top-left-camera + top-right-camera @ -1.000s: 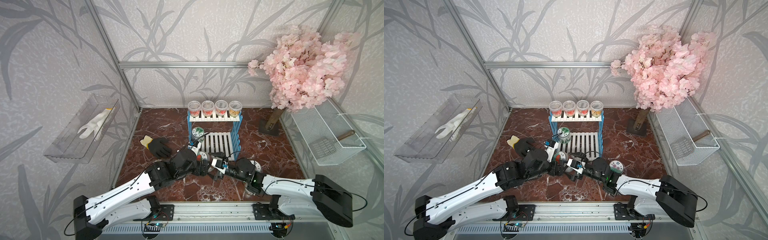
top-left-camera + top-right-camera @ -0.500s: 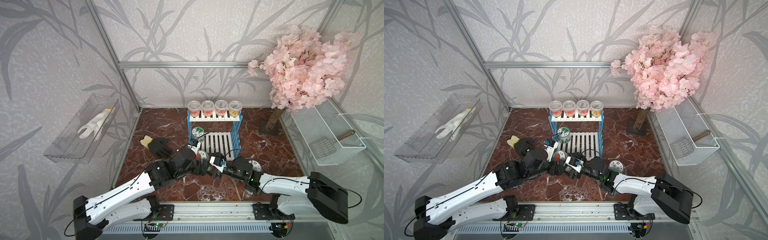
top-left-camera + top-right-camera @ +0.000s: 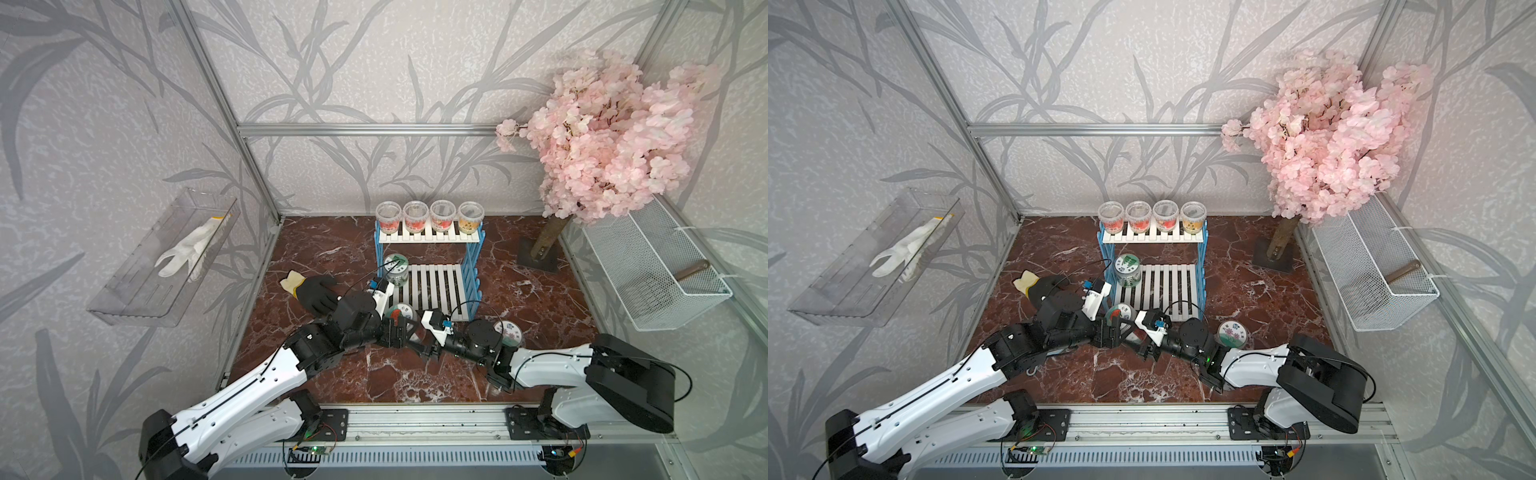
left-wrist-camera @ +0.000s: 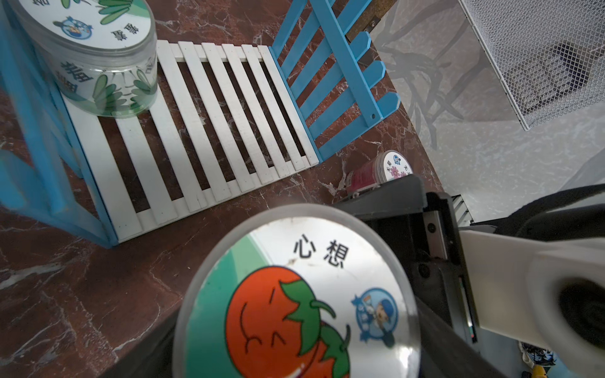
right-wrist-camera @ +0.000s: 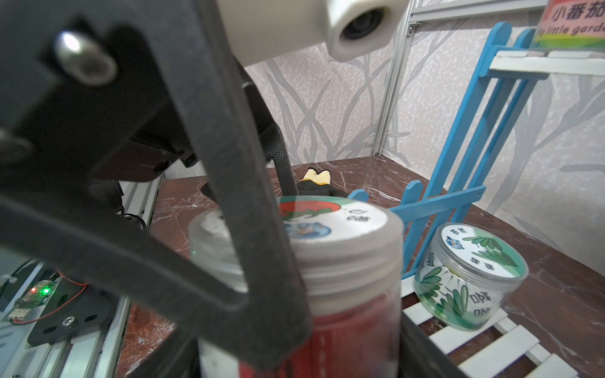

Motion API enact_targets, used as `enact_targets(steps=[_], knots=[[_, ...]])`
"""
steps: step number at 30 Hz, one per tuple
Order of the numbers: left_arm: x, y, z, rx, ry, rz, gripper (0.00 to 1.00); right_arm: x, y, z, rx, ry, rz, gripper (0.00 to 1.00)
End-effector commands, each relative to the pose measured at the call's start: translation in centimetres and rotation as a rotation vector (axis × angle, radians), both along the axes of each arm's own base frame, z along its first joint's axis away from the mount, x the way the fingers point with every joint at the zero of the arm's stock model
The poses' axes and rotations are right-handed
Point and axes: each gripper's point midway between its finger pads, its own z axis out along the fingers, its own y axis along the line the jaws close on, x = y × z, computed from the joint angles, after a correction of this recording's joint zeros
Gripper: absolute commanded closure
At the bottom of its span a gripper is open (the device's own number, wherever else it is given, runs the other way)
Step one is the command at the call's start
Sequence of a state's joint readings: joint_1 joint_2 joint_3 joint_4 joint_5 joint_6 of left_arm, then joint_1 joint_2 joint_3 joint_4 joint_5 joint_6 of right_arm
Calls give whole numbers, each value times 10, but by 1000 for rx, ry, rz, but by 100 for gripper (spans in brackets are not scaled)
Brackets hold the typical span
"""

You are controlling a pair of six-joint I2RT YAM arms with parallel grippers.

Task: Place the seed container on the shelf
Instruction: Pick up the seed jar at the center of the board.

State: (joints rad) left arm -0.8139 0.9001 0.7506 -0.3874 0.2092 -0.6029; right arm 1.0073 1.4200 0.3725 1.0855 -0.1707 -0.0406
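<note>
Seed jar (image 3: 401, 311): tomato lid up, red fill; caught between the fingers of both claws, just short of the shelf's front edge, not on it.
Left claw (image 3: 394, 330): fingers apart by the jar's width, one on each side; squeezing or loose, cannot tell.
Right claw (image 3: 413, 334): meets it from the opposite side, fingers also flanking the jar; real hold cannot be told.
Shelf (image 3: 473, 274): just beyond both claws.
Lower tier (image 3: 436, 286): leaf-label jar (image 3: 397, 270) at the back corner on the left claw's side.
Upper tier (image 3: 428, 237): four lidded tubs (image 3: 415, 216) in a row, farther beyond the claws.
Flower-lid jar (image 3: 509, 332): on the worktop (image 3: 332, 249), behind the right claw, beside its wrist.
Wall tray (image 3: 137, 299): well off on the left claw's side; white glove (image 3: 187, 253) inside.
Wire basket (image 3: 623, 249): well off on the right claw's side; brown rod (image 3: 692, 268) inside.
</note>
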Motion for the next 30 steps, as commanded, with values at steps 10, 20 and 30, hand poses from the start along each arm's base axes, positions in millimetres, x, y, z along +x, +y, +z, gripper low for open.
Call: enact_targets(steps=[10, 20, 30], knots=[[-3, -3, 16, 61, -119, -83, 26, 2, 12, 12, 22, 59, 20, 15], [3, 11, 19, 232, -222, -95, 26, 3, 11, 16, -66, 65, 14, 7], [-1, 1, 20, 203, -212, -124, 26, 7, 23, 26, -50, 27, 34, 3]])
